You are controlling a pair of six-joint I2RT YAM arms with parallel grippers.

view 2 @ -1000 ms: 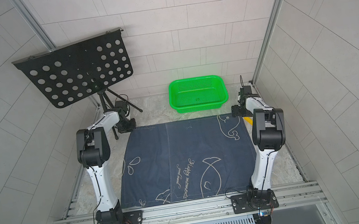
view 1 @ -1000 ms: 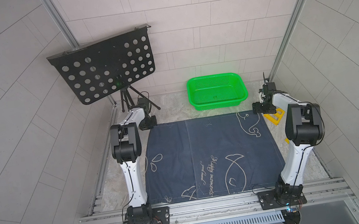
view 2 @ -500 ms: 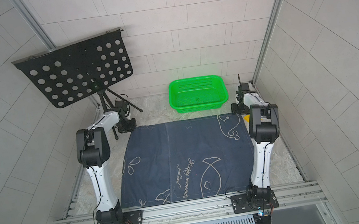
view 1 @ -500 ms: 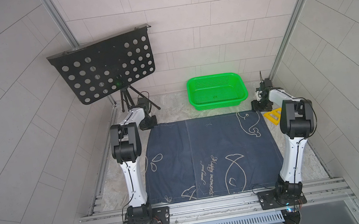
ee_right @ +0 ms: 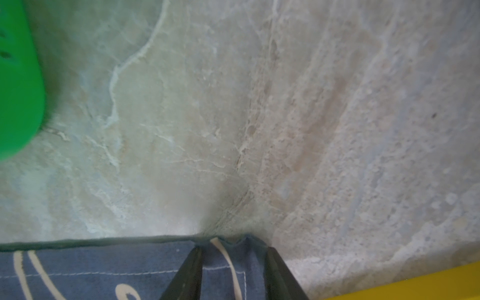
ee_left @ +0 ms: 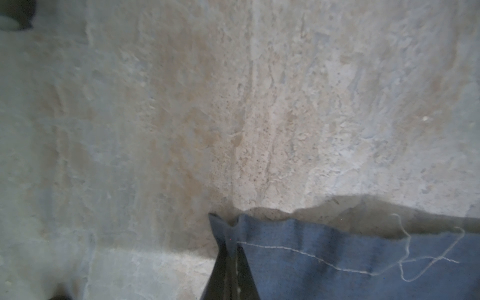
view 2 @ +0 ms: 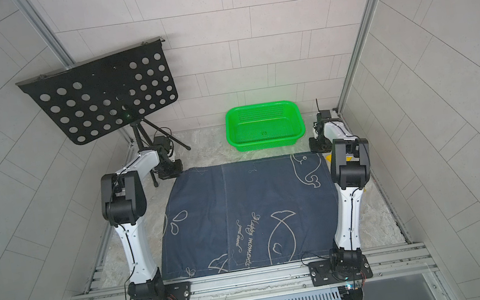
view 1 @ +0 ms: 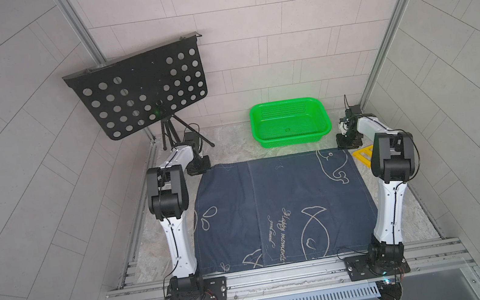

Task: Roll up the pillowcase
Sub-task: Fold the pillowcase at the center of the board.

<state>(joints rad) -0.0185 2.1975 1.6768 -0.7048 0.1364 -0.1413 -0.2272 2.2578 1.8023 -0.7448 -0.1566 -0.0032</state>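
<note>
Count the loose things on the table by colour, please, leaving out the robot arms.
Navy: 1, pillowcase
Green: 1, basket
Black: 1, music stand
Yellow: 2, triangular frame and a small piece
Total: 5

pillowcase (view 2: 250, 213) spread flat, both arms at its far corners
i see the left gripper (view 2: 169, 171) at one far corner and the right gripper (view 2: 318, 146) at the other; a green basket (view 2: 263, 145) sits just beyond the far edge, a perforated black stand (view 2: 113, 76) behind the left arm.
</note>
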